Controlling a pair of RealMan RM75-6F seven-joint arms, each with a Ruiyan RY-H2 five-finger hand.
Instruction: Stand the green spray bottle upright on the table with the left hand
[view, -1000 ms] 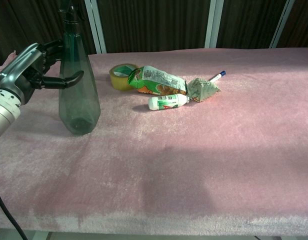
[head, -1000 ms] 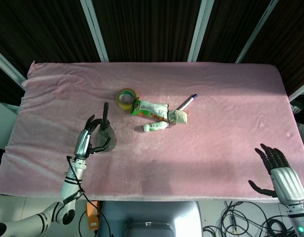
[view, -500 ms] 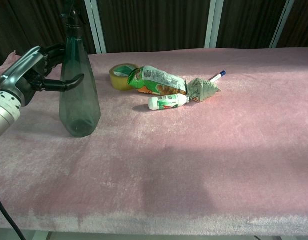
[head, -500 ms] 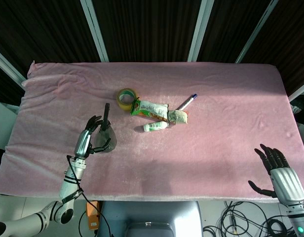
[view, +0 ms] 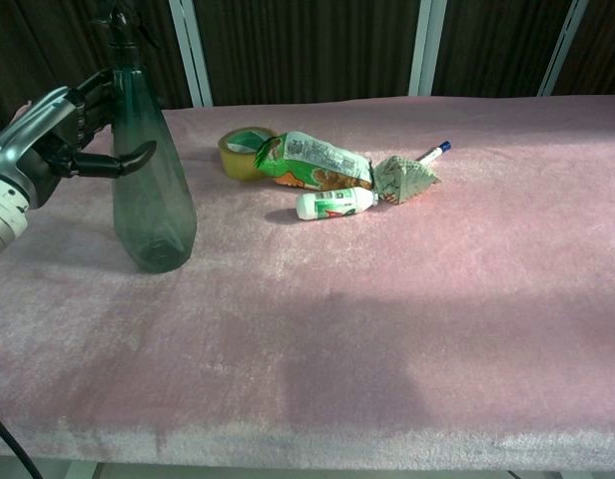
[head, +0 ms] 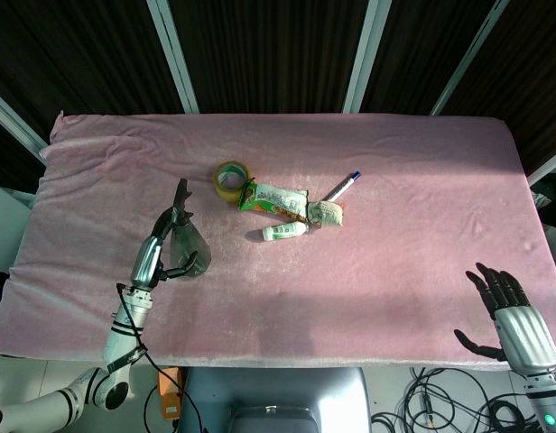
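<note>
My pink-covered table [head: 422, 234] carries the green spray bottle [view: 148, 175] upright at nine o'clock; centrally lie tape roll [head: 230, 177], snack packet [head: 273, 198], small white bottle [head: 285, 232], crumpled wad [head: 326, 214], pen [head: 342, 187].

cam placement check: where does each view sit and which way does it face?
Head view: high above the near table edge, facing down on the whole pink table; shows the left hand at the spray bottle, and the right hand, open, at the lower right.
Chest view: low at the near edge, facing slantwise down across the table to the dark wall; shows only the left hand, its fingers around the upright spray bottle.
Shared: left hand, bottle, tape, snack bag, pen.
</note>
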